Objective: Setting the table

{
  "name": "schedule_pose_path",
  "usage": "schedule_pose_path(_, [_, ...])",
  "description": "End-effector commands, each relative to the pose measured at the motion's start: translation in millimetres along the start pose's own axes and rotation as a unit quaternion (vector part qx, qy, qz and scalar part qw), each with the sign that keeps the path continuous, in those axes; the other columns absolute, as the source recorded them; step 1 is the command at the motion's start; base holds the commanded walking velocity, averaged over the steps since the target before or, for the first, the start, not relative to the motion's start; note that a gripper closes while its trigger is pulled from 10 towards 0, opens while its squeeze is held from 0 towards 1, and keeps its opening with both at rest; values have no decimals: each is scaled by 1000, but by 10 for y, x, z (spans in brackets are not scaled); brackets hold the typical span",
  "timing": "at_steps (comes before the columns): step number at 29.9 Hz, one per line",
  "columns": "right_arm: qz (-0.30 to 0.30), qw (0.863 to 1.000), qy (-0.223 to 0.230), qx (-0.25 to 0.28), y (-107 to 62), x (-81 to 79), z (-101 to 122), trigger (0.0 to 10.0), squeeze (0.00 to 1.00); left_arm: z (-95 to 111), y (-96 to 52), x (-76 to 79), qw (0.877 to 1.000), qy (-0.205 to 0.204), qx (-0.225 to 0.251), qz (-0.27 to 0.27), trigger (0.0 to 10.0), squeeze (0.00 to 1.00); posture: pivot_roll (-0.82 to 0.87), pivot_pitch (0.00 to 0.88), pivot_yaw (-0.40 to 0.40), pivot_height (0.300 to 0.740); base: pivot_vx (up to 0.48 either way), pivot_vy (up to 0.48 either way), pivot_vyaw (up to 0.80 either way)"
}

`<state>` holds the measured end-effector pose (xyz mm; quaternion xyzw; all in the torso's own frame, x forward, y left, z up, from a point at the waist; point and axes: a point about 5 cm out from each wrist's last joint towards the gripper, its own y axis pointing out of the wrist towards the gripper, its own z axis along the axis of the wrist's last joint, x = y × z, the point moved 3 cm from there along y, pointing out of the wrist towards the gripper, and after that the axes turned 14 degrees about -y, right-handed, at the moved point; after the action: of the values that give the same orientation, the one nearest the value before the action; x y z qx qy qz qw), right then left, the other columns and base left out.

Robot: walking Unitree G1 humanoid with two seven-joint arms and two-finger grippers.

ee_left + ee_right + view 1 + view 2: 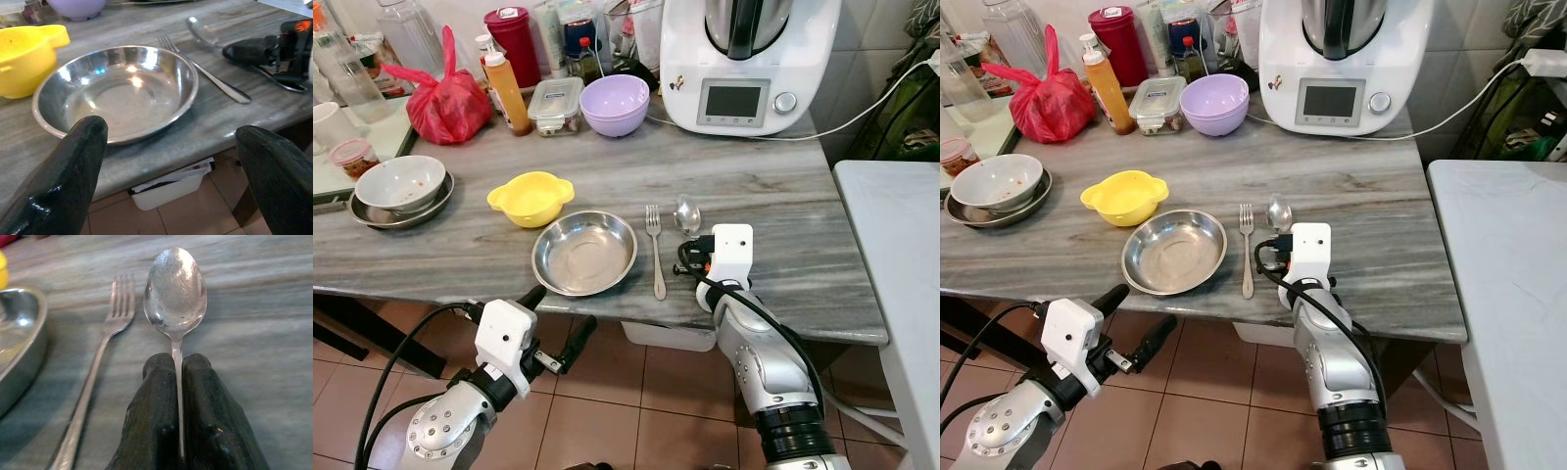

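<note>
A steel spoon (pixel 176 289) lies on the grey marble table (pixel 783 206), bowl end away from me. My right gripper (pixel 177 363) is shut on its handle, low over the table near the front edge. To the left of the spoon a fork (pixel 655 250) lies parallel to it, and left of that sits an empty steel plate (pixel 584 252). A yellow bowl (pixel 530 197) stands just behind the plate. My left gripper (pixel 558 318) is open with nothing in it, just in front of the table edge, facing the plate (pixel 117 93).
At the back stand a purple bowl (pixel 615 103), a white kitchen machine (pixel 744 69), a lidded container (pixel 556 106), an orange bottle (pixel 507 90) and a red bag (pixel 448 103). A dirty bowl on steel plates (pixel 401 183) sits far left. A white surface (pixel 901 255) is on the right.
</note>
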<state>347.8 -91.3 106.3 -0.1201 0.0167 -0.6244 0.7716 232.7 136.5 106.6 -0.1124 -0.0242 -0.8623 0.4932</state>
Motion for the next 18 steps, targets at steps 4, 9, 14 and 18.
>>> schedule_pose_path(4, [24, 999, 3, -25, 7, -139, -74, 10000, 0, 10, -37, 6, 1000, 5, -6, 1, 10000, 0, -45, 153, 120, 740, 0, 0, 0])
schedule_pose_path(9, [13, 999, -7, -35, 0, -115, -121, 10000, 0, 9, -27, 13, 1000, 3, -7, -2, 10000, 0, -49, 147, 123, 740, 0, 0, 0])
schedule_pose_path(14, [-4, 999, -11, -39, 13, -57, -133, 10000, 0, 9, -11, 18, 1000, 3, -8, -4, 10000, 0, -53, 145, 127, 740, 0, 0, 0])
schedule_pose_path(18, [-18, 999, -3, -36, 62, 9, -101, 10000, 0, 2, 7, 25, 1000, 4, -10, -9, 10000, 0, -54, 142, 132, 740, 0, 0, 0])
